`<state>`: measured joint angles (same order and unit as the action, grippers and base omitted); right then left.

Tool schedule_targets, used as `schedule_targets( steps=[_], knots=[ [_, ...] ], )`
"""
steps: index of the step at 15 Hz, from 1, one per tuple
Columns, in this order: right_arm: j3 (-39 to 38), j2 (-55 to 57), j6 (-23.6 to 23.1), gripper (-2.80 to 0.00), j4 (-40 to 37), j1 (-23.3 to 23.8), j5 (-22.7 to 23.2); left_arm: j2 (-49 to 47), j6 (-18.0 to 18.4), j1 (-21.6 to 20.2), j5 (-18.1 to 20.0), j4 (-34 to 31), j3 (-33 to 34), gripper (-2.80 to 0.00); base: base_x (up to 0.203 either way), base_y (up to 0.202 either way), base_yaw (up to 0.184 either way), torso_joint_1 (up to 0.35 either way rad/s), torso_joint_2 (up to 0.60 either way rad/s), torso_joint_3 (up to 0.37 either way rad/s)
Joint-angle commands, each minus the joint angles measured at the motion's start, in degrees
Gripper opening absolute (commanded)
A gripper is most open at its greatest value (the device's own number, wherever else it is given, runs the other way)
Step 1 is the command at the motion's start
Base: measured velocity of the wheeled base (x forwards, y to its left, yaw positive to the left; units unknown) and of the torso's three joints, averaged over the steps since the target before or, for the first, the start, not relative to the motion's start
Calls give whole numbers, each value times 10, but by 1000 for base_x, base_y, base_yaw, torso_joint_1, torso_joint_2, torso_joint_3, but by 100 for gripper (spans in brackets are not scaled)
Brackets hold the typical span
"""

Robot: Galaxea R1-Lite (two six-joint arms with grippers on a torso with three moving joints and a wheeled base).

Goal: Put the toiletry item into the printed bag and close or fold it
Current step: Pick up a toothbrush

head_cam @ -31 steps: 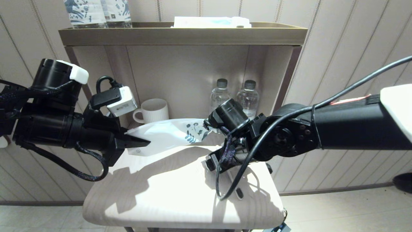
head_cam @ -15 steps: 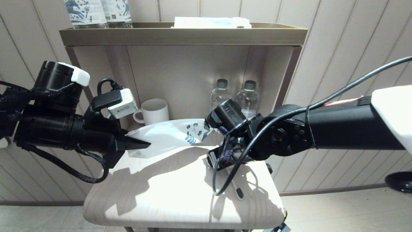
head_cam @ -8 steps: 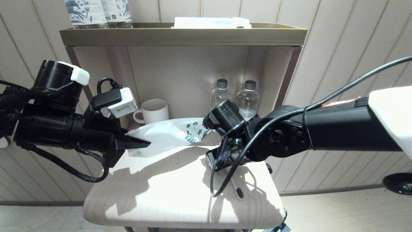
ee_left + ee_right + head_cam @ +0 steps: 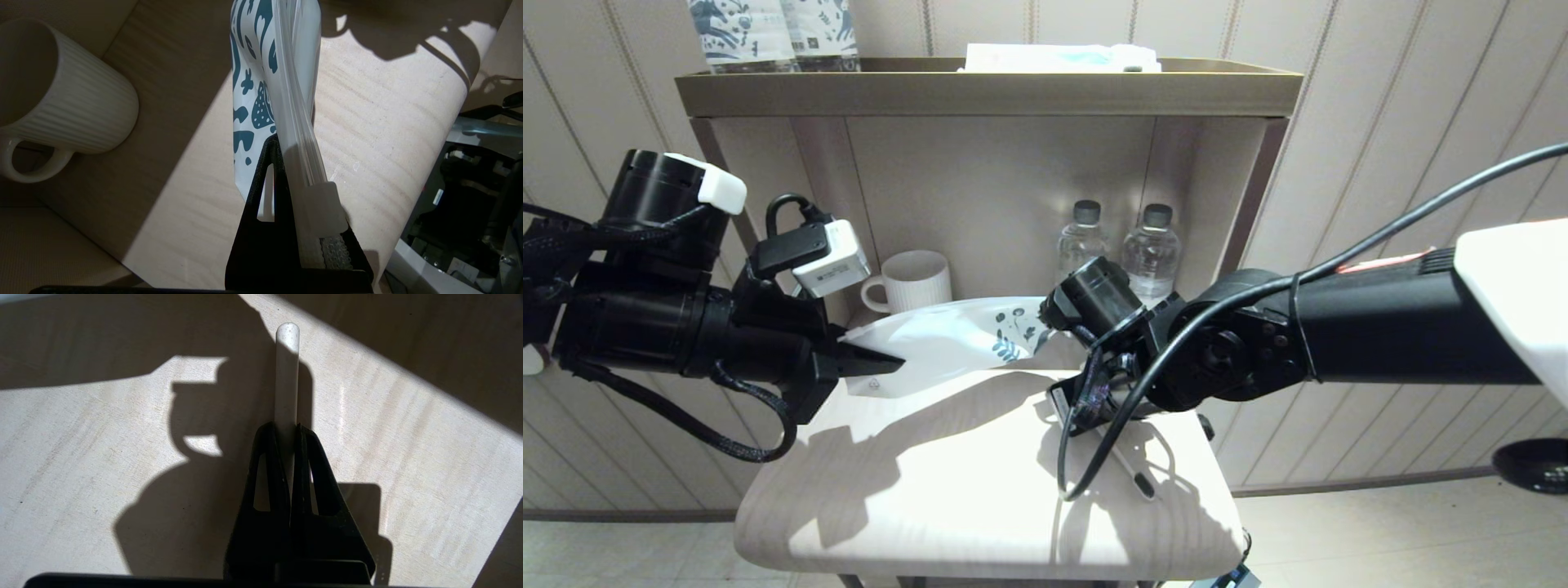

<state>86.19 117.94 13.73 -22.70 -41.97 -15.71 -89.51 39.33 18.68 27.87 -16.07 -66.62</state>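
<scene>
The printed bag (image 4: 956, 339), frosted white with teal leaf prints, hangs above the back of the table. My left gripper (image 4: 894, 361) is shut on its near end; the left wrist view shows the bag's (image 4: 278, 81) edge strip pinched between the black fingers (image 4: 261, 196) of the left gripper (image 4: 286, 151). The toiletry item (image 4: 1131, 472), a thin white stick with a dark head, slants over the table's right side. My right gripper (image 4: 286, 430) is shut on the stick (image 4: 287, 367), whose blunt white end pokes out past the fingertips. The right wrist hides those fingers in the head view.
A white ribbed mug (image 4: 913, 281) and two clear water bottles (image 4: 1081, 241) stand in the shelf alcove behind the bag. Patterned bottles (image 4: 768, 33) and a flat packet (image 4: 1062, 57) sit on the shelf top. The pale wooden table (image 4: 915, 498) has rounded front corners.
My right wrist has shifted slightly left and turned, and the stick's dark head has swung a little to the right. The left gripper and bag have hardly moved.
</scene>
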Motion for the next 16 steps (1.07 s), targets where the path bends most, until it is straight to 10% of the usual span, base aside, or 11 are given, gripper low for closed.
schedule_targets(
  steps=[1, 7, 13, 16],
  knots=[
    [-4, -2, 2, -280, -2, 0, 0, 3, 2, 0, 2, -1, 1, -280, 0, 0, 0, 0, 0, 0],
    [-22, -109, -2, -280, -8, -6, -3, -10, 4, 0, -13, 78, 20, -280, 0, 0, 0, 0, 0, 0],
    [-31, -259, -17, -280, -96, -19, 8, -7, 14, 66, -167, 140, 80, -280, 0, 0, 0, 0, 0, 0],
    [62, -274, -12, -280, -203, -47, 93, 10, 22, 108, -198, 178, 118, -280, 0, 0, 0, 0, 0, 0]
  ],
)
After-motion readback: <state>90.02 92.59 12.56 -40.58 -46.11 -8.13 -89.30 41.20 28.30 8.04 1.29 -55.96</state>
